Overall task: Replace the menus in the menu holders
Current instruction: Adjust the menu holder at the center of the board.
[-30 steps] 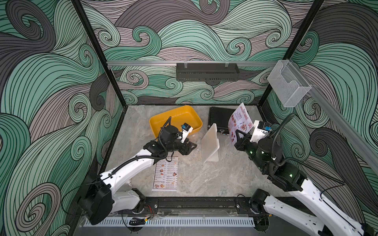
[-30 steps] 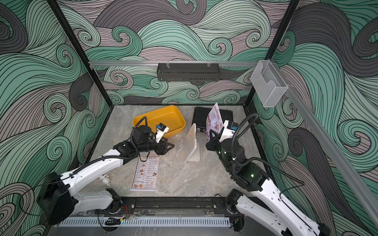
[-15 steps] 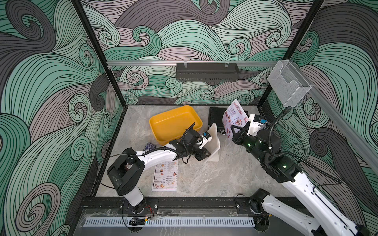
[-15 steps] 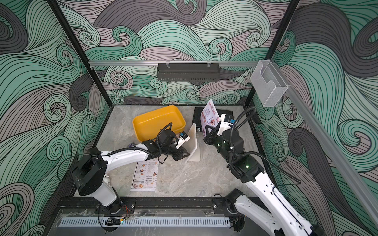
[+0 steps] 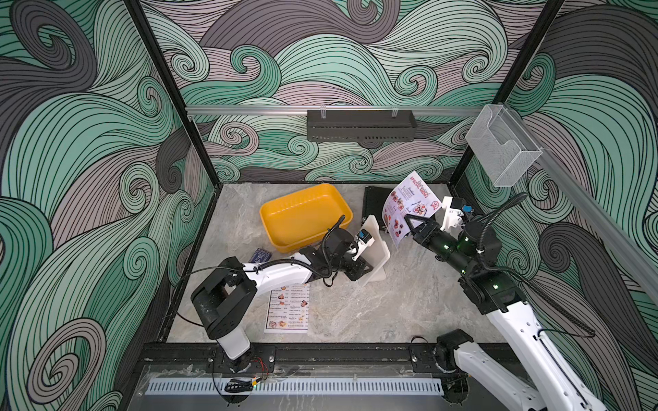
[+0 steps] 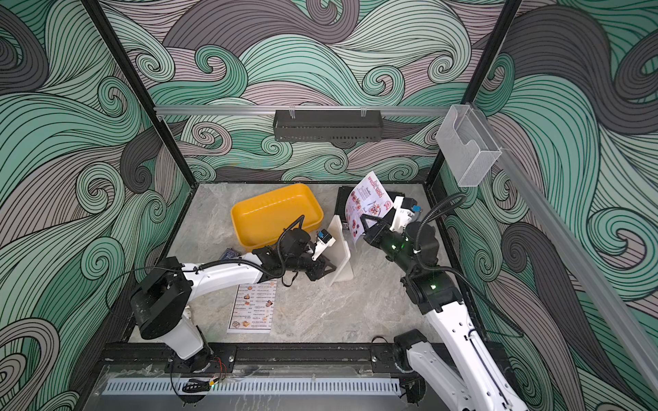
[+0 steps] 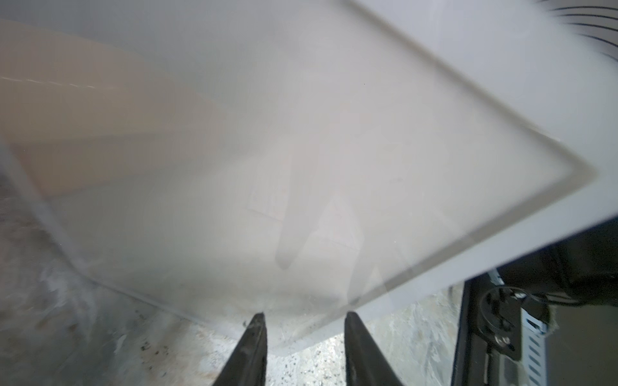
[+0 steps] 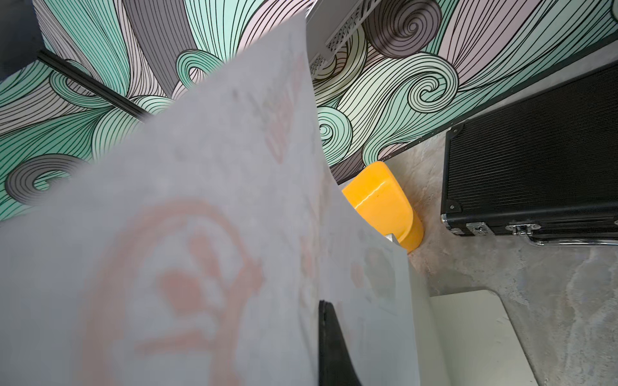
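The frosted menu holder [image 5: 376, 249] stands upright mid-table, also filling the left wrist view [image 7: 301, 133]. My left gripper [image 5: 366, 271] [image 7: 304, 321] is at its base from the left, the jaws partly open at a lower corner. A lavender-pink "SPECIAL MENU" menu [image 5: 409, 201] [image 8: 200, 234] hangs in the air just right of the holder's top edge. It is pinched in my shut right gripper [image 5: 410, 223] [image 8: 317, 305], one finger hidden behind the paper. The white menu [image 5: 288, 309] lies flat on the table under my left arm.
A yellow tray [image 5: 302, 213] sits behind the holder, a black ribbed case [image 5: 372, 204] at the back right, and a small dark blue card [image 5: 261, 255] left of my left arm. On the walls are a clear box [image 5: 502, 149] and a black shelf [image 5: 359, 126].
My left arm has swung right from beside the tray to the holder's base. My right gripper has turned the pink menu a little.
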